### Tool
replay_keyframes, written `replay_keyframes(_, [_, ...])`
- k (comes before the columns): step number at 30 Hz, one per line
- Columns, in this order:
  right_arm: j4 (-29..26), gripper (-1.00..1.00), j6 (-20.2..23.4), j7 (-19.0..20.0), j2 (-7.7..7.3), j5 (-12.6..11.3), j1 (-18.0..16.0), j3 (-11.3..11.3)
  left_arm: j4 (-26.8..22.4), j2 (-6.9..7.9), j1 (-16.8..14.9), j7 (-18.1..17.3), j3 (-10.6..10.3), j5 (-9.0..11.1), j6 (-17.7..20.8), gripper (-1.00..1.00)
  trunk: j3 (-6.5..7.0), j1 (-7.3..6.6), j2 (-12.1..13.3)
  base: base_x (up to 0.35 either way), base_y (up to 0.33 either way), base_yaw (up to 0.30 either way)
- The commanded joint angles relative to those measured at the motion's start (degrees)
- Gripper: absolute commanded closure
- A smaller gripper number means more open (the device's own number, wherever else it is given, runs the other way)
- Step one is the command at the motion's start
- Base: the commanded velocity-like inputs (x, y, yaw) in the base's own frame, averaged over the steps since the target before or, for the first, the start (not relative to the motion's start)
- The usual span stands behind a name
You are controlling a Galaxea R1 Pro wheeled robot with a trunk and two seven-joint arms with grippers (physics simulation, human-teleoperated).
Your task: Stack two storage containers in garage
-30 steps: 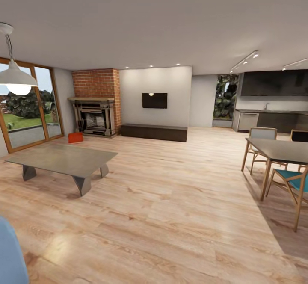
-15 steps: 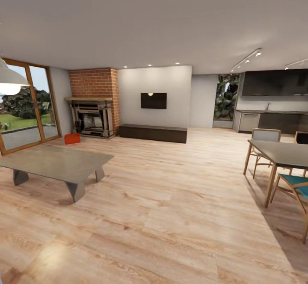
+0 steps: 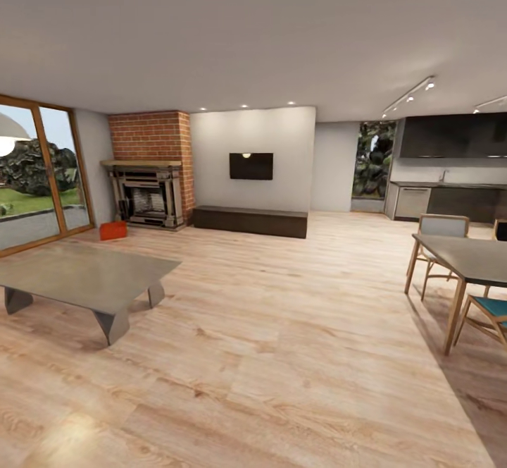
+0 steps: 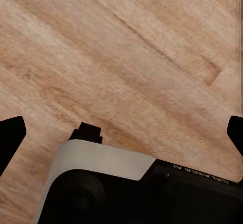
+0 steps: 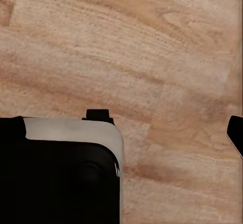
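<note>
One orange-red storage container [image 3: 113,230] sits on the light wood-plank floor of the living room, far off at the left, in front of the brick fireplace [image 3: 148,189]. In the left wrist view my left gripper [image 4: 123,133] hangs open over the wood floor, its black fingertips [image 4: 11,133] wide apart with nothing between them. My right gripper [image 5: 123,130] is likewise open and empty above the planks, one fingertip [image 5: 236,132] at the frame's edge. Part of my own black and white body lies below each gripper.
A low grey table [image 3: 91,278] stands at the near left, between me and the container. At the right are a dining table [image 3: 468,255] and chairs [image 3: 493,309]. Glass doors [image 3: 35,172] line the left wall, and a dark bench [image 3: 250,220] runs along the back wall.
The whole head view has shifted: the table, fireplace and container slid leftward, the hanging lamp nearly left the frame, and the blue object at the lower left is gone. The camera moved, not the things.
</note>
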Motion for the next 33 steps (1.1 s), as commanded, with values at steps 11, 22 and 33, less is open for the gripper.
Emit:
replay_keyframes(11, [0.2, -1.00, -0.3, -0.2, 0.01, -0.1, -0.1, 0.5, 0.0, -0.01, 0.0, 0.1, -0.1, 0.2, -0.2, -1.00, -0.07, 0.04, 0.0, 0.321, -0.093, 0.000])
replay_keyframes(22, [0.2, -1.00, -0.3, -0.2, 0.09, -0.1, -0.1, 0.5, 0.0, -0.01, 0.0, 0.1, -0.1, 0.2, -0.1, -1.00, -0.07, 0.04, 0.0, 0.321, -0.015, 0.000])
replay_keyframes(33, [0.2, -1.00, -0.3, -0.2, 0.04, -0.1, -0.1, 0.5, 0.0, -0.01, 0.0, 0.1, -0.1, 0.3, -0.1, -1.00, -0.07, 0.04, 0.0, 0.321, 0.000, 0.000])
